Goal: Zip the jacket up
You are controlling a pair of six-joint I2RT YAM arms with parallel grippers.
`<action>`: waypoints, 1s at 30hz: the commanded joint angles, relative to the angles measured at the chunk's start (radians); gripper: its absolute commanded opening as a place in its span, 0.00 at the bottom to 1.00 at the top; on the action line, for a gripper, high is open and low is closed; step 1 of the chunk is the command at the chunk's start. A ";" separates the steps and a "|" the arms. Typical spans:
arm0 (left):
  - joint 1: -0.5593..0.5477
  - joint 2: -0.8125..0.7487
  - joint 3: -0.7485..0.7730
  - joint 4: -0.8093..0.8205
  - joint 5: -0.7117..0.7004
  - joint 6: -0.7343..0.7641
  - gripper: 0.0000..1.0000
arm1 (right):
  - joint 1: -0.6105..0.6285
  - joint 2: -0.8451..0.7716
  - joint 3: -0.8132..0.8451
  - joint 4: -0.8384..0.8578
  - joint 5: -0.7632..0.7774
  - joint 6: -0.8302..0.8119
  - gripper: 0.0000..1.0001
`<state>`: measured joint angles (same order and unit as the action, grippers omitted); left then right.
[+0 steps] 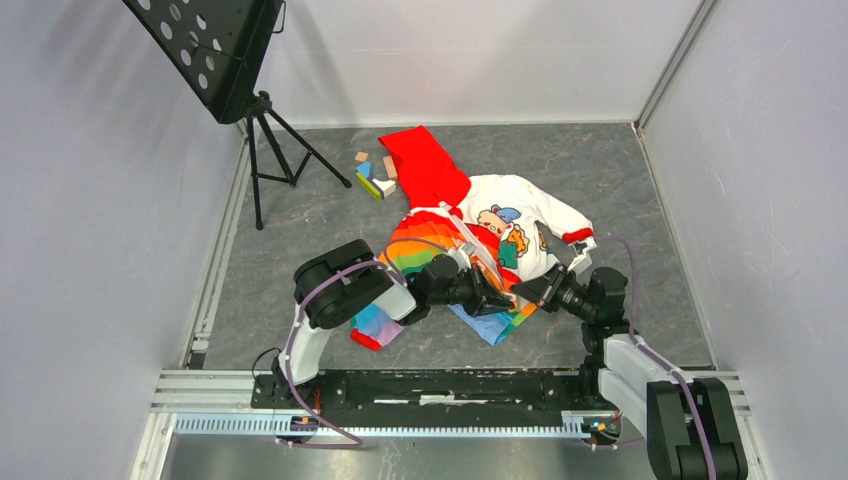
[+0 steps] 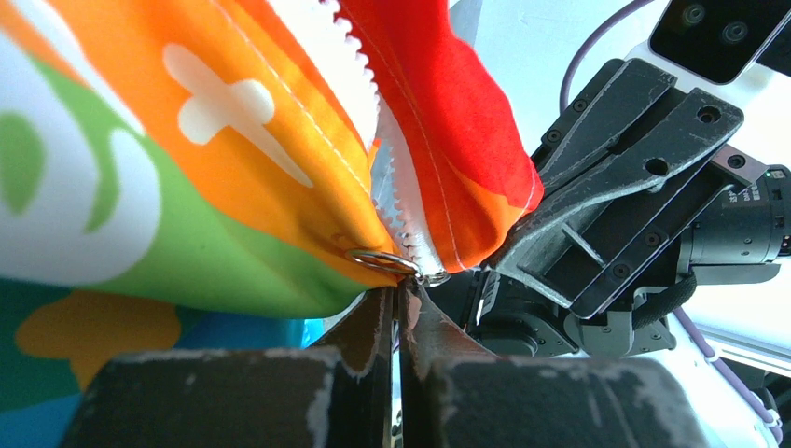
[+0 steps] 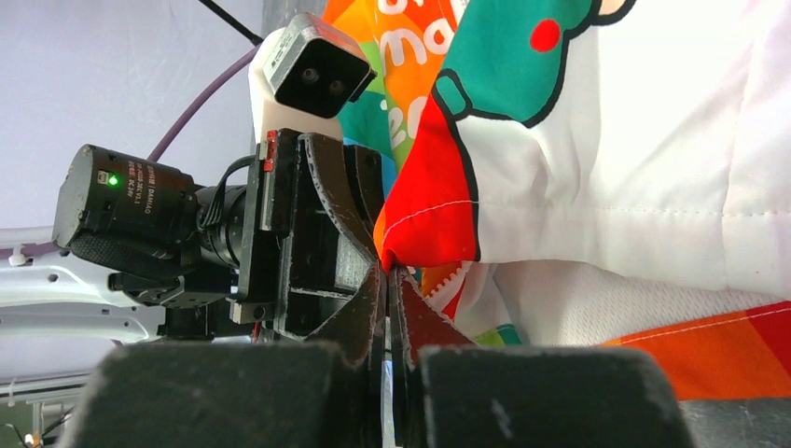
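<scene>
The jacket [image 1: 520, 215] lies open on the grey table, red hood [image 1: 425, 160] at the far end and white zipper [image 1: 470, 240] running down the rainbow front. My left gripper [image 1: 497, 298] and right gripper [image 1: 532, 290] meet tip to tip at its near hem. In the left wrist view the left gripper [image 2: 399, 294] is shut right under the metal slider and ring [image 2: 382, 261] at the foot of the zipper teeth [image 2: 406, 201]. In the right wrist view the right gripper [image 3: 387, 275] is shut on a red corner of the jacket [image 3: 429, 224]. What lies between the left pads is hidden.
A black music stand [image 1: 215, 50] on a tripod [image 1: 270, 150] stands at the far left. A few coloured wooden blocks [image 1: 372, 175] lie left of the hood. White walls close in three sides, and a metal rail [image 1: 430, 385] runs along the near edge.
</scene>
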<state>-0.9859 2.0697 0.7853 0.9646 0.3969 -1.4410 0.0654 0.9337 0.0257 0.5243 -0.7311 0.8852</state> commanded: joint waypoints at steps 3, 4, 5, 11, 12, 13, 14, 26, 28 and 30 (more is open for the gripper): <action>-0.019 -0.011 0.100 0.030 0.017 0.048 0.02 | 0.014 0.012 -0.132 0.151 0.006 0.108 0.00; -0.023 -0.011 0.108 0.014 0.017 0.057 0.02 | 0.018 0.015 -0.139 0.157 0.014 0.112 0.00; -0.029 -0.015 0.115 0.005 0.016 0.064 0.02 | 0.020 0.018 -0.144 0.163 0.018 0.116 0.00; -0.028 -0.030 0.091 0.032 -0.007 0.054 0.02 | 0.021 0.020 -0.168 0.160 0.028 0.127 0.00; -0.028 -0.028 0.086 0.041 -0.007 0.048 0.02 | 0.020 0.013 -0.167 0.155 0.035 0.127 0.00; -0.028 -0.029 0.079 0.047 -0.006 0.040 0.02 | 0.020 0.002 -0.162 0.141 0.045 0.122 0.00; -0.028 -0.031 0.070 0.052 -0.007 0.037 0.02 | 0.020 -0.011 -0.154 0.123 0.053 0.114 0.00; -0.017 0.014 -0.069 0.337 -0.055 -0.123 0.03 | 0.018 -0.053 -0.234 0.203 0.131 0.197 0.00; -0.017 0.016 -0.075 0.347 -0.058 -0.122 0.03 | 0.018 -0.067 -0.251 0.192 0.148 0.207 0.00; -0.017 0.010 -0.084 0.351 -0.065 -0.115 0.03 | 0.019 -0.072 -0.273 0.205 0.163 0.226 0.00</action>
<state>-0.9863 2.0697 0.7174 1.1980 0.3313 -1.5234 0.0788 0.8837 0.0132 0.6453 -0.6296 1.0626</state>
